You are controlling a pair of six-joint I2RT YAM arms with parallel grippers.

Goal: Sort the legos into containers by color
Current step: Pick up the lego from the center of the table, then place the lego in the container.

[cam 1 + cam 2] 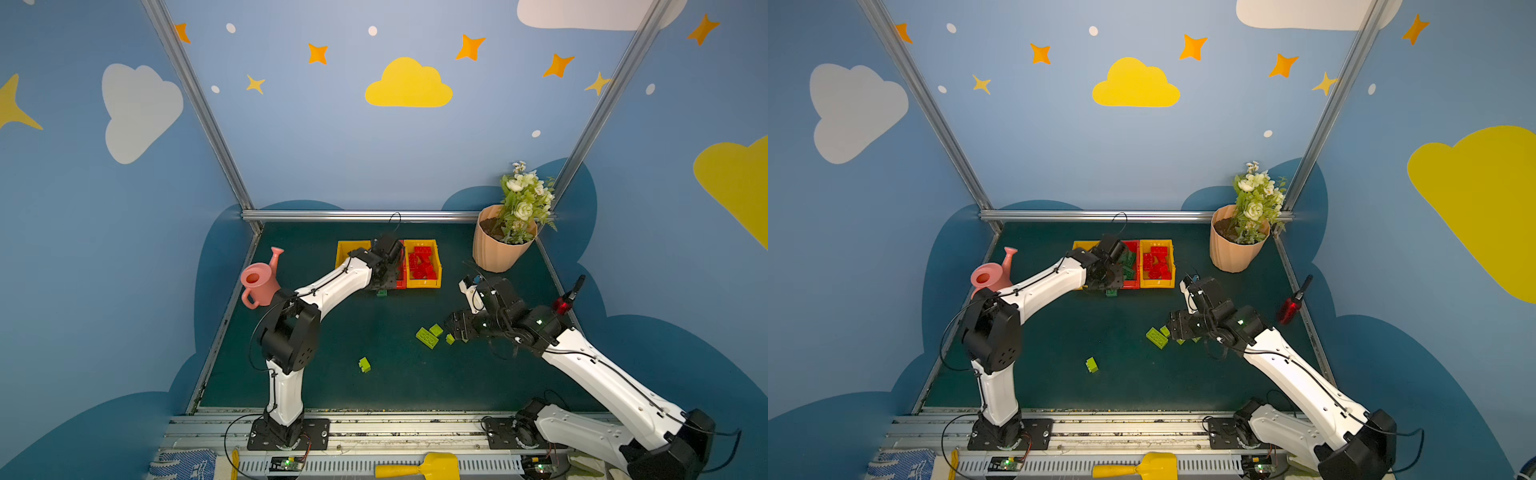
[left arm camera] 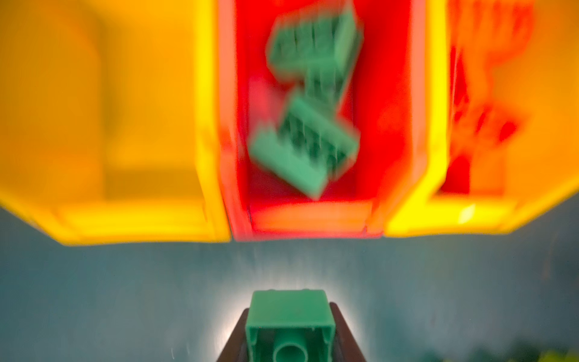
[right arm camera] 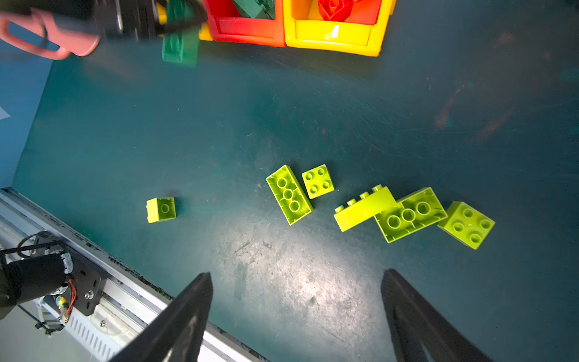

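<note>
We are finding the left gripper (image 2: 289,343) clamping an oblong dark green brick (image 2: 289,308) just before the red bin (image 2: 313,216). Its hollow side is facing the wrist camera and its studs are pointing away; it has a long axis. The right gripper (image 3: 297,272) is hanging wide apart near the lime bricks (image 3: 289,194). Its wrist view is showing six of them, the top views fewer.

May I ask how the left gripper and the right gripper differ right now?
The left gripper is shut on a dark green plastic brick; the right gripper is open and empty. The left is near the red plastic bin; the right is by loose lime green bricks. Both are over the table.
</note>
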